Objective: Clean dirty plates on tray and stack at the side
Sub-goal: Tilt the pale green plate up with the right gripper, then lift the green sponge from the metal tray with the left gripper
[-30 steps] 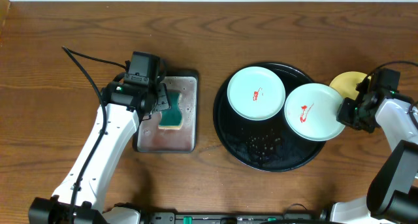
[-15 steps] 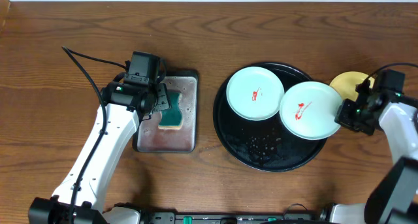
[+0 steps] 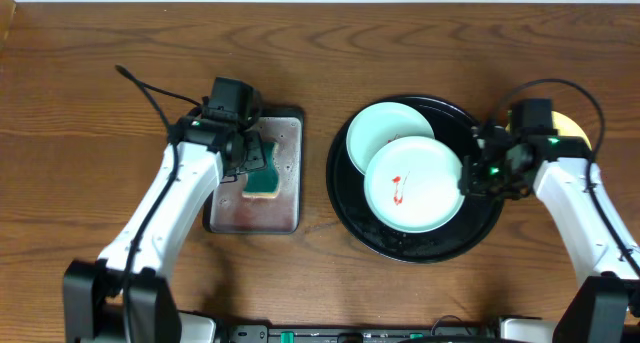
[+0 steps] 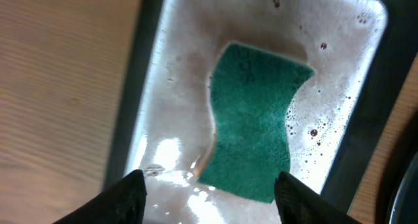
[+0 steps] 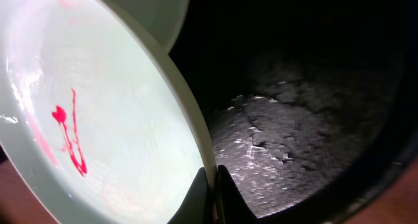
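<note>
The black tray (image 3: 345, 198) holds a mint plate (image 3: 382, 125) at its back left. A second mint plate (image 3: 413, 183) with a red smear hangs tilted over the tray's middle and overlaps the first. My right gripper (image 3: 468, 175) is shut on this plate's right rim. In the right wrist view the fingers (image 5: 212, 188) pinch the rim of the smeared plate (image 5: 98, 119) above the wet tray floor (image 5: 307, 139). A sliver of the yellow plate (image 3: 574, 123) shows behind the right arm. My left gripper (image 4: 210, 198) is open above a green sponge (image 4: 255, 142).
The sponge (image 3: 263, 171) lies in a wet rectangular silver tray (image 3: 285, 208) left of the black tray. Water drops (image 3: 400, 238) lie at the black tray's front. The left arm's cable (image 3: 150, 93) loops over the table at the left.
My right gripper has carried the smeared plate left, from the tray's right rim to over its middle, overlapping the other plate. The left gripper shifted slightly over the sponge.
</note>
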